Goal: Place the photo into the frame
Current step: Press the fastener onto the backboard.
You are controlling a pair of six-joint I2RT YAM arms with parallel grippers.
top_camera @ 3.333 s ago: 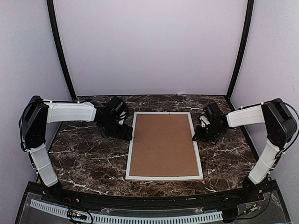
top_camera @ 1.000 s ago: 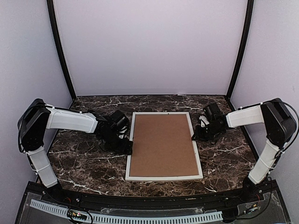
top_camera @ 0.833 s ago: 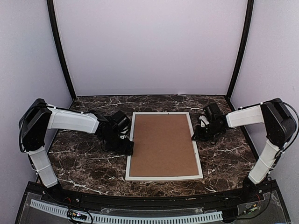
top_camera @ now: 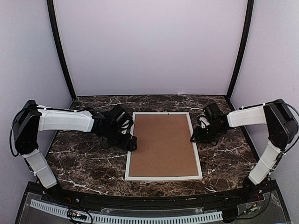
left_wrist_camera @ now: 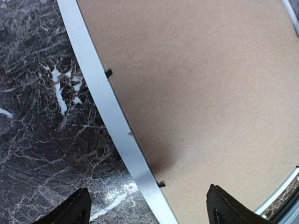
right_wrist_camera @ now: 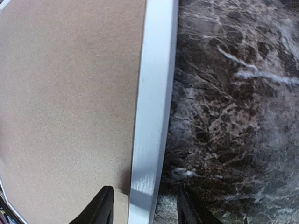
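Note:
The frame point(top_camera: 163, 178) lies flat in the middle of the table, back side up, its thin white border around a brown backing board point(top_camera: 162, 143). The photo is hidden. My left gripper point(top_camera: 132, 142) is open and straddles the frame's left border point(left_wrist_camera: 100, 98), close to a small black tab point(left_wrist_camera: 160, 184); its fingers touch nothing. My right gripper point(top_camera: 193, 137) is open over the right border point(right_wrist_camera: 154, 93), one finger above the backing board point(right_wrist_camera: 70, 93) and the other above the marble.
Dark marble tabletop point(top_camera: 84, 158) surrounds the frame. A second black tab point(left_wrist_camera: 108, 73) sits further along the left border. Pale walls and two black corner posts enclose the back and sides.
My right gripper has opened over the frame's right border. My left gripper has moved along the frame's left border, toward its near end.

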